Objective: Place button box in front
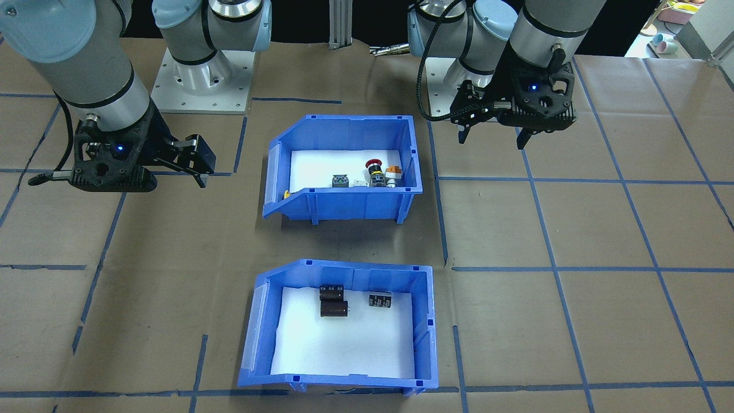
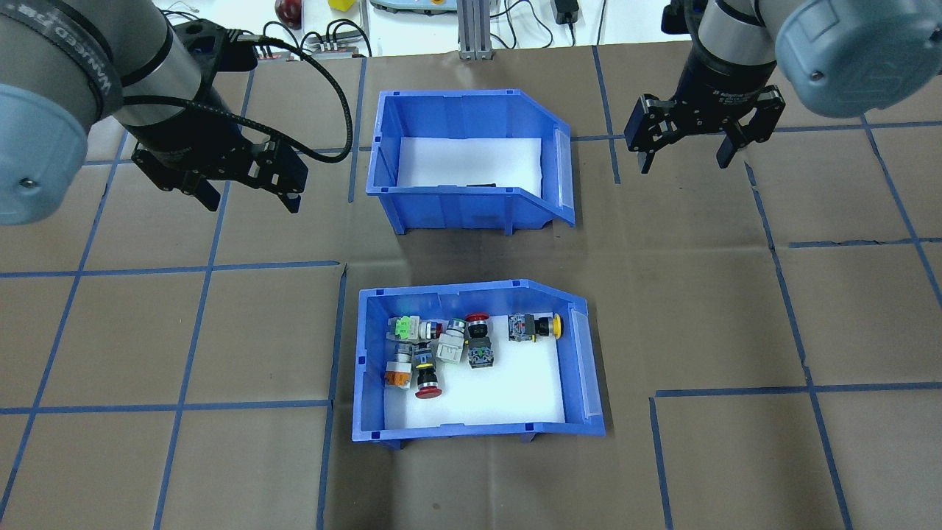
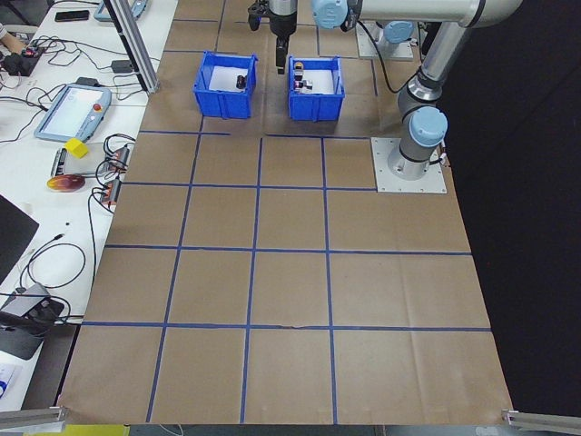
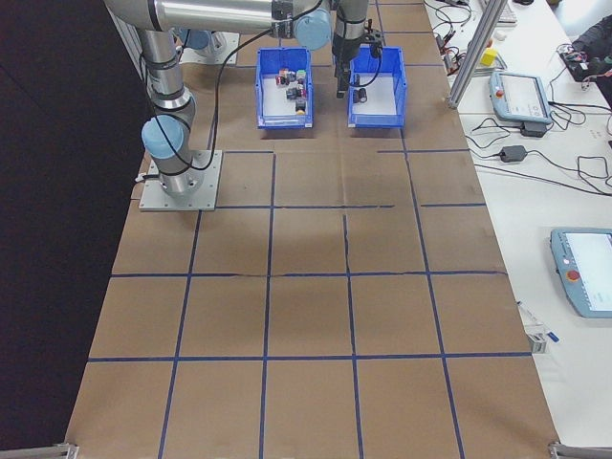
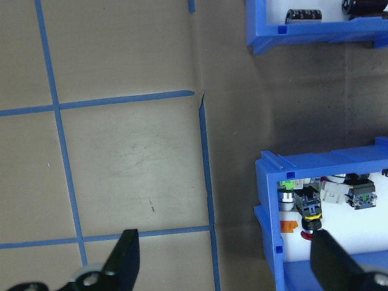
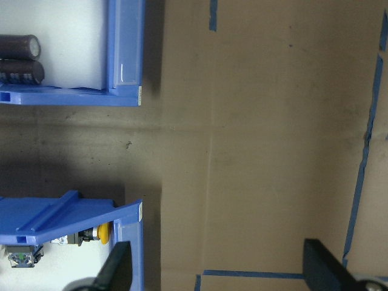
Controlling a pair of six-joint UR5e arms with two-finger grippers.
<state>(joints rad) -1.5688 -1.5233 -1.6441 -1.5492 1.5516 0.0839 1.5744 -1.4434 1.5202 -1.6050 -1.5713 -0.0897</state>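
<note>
Nearest the overhead camera sits the button box [image 2: 478, 434], a blue moulded-plastic bin with ribbed walls, one sloped cut-out side at its 3 o'clock end carrying a clear label strip, and a flat white floor. It rests on the table [image 2: 736, 456], a surface covered in matt brown paper and gridded with blue tape, at about 6 o'clock from table centre, on the robot's side. Inside lies a loose cluster of push-button switches [image 2: 441, 350]: a glossy red mushroom cap, an orange block, a green-topped one, grey-white housings and, apart toward 3 o'clock, a yellow-capped one.

Beyond it, at 12 o'clock and well apart, stands the second blue bin [image 2: 456, 206], of the same shape. In the front-facing view its white floor holds three dark cylinders [image 1: 334, 301], smooth and brown-black with printed bands.

The left gripper [image 2: 246, 195] hangs above bare paper at about 10 o'clock from the button box, its black fingers spread wide with nothing between them. The right gripper [image 2: 684, 158] hangs at about 2 o'clock, beside the second bin's sloped end, jaws likewise wide apart and holding nothing. Both have angular black printed housings beneath smooth grey and pale-blue arm joints.
</note>
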